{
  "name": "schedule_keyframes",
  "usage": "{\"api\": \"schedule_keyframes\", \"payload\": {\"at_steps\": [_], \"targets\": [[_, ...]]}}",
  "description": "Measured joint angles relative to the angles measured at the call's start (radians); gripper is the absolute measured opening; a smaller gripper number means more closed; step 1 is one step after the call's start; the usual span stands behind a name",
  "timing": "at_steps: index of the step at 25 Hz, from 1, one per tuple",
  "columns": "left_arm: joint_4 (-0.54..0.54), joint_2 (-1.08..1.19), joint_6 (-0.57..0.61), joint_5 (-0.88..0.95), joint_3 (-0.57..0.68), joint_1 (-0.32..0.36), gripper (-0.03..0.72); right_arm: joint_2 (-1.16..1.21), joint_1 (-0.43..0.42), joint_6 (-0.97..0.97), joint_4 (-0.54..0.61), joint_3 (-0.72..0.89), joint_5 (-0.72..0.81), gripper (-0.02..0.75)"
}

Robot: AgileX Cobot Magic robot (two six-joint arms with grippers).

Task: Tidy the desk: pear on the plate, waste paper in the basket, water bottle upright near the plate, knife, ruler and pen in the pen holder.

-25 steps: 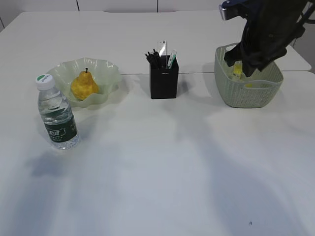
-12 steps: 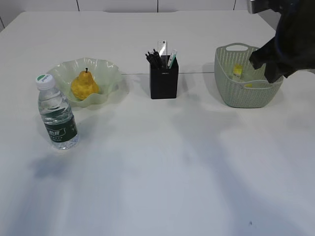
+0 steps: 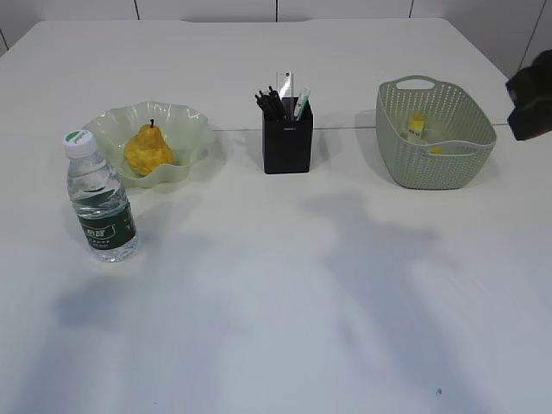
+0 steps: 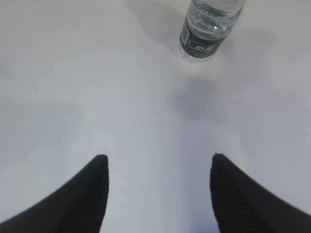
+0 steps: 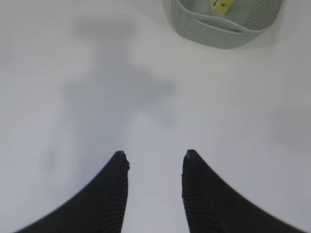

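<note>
On the desk point(image 3: 285, 285), pear point(image 3: 148, 148) in plate point(image 3: 185, 129), both grippers parted and empty, left gripper point(image 4: 158, 167) wider than right gripper point(image 5: 155, 162)

The pear point(image 3: 148, 149) sits in the plate point(image 3: 191, 129), the water bottle point(image 3: 100, 200) upright beside it. The pen holder point(image 3: 287, 141) is filled; the basket point(image 3: 435, 164) holds yellowish scraps point(image 3: 417, 123), possibly paper.

Right arm point(image 3: 533, 108) — cut off by the right edge of the exterior view, gripper partly seen there. Water bottle point(image 4: 209, 29) and basket point(image 5: 221, 24) — cropped by the top edges of the wrist views. Pen holder point(image 3: 287, 138) contents too small to identify.
</note>
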Motion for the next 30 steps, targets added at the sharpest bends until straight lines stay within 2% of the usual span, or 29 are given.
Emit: {"api": "schedule_keyframes", "payload": {"at_steps": [8, 14, 20, 26, 30], "targets": [[0.002, -0.129, -0.019, 0.069, 0.0, 0.0, 0.465, -0.17, 0.0, 0.036, -0.03, 0.139, -0.008, 0.283], [0.03, -0.259, -0.038, 0.146, 0.0, 0.0, 0.465, -0.31, 0.0, 0.092, -0.03, 0.173, 0.018, 0.283], [0.082, -0.42, -0.085, 0.268, 0.0, 0.0, 0.465, -0.497, 0.0, 0.147, -0.03, 0.173, 0.091, 0.283], [0.086, -0.625, -0.088, 0.294, 0.0, 0.0, 0.465, -0.651, 0.0, 0.156, -0.068, 0.173, 0.226, 0.283], [0.088, -0.719, -0.089, 0.294, 0.0, 0.0, 0.465, -0.745, 0.0, 0.159, -0.079, 0.173, 0.243, 0.283]]}}
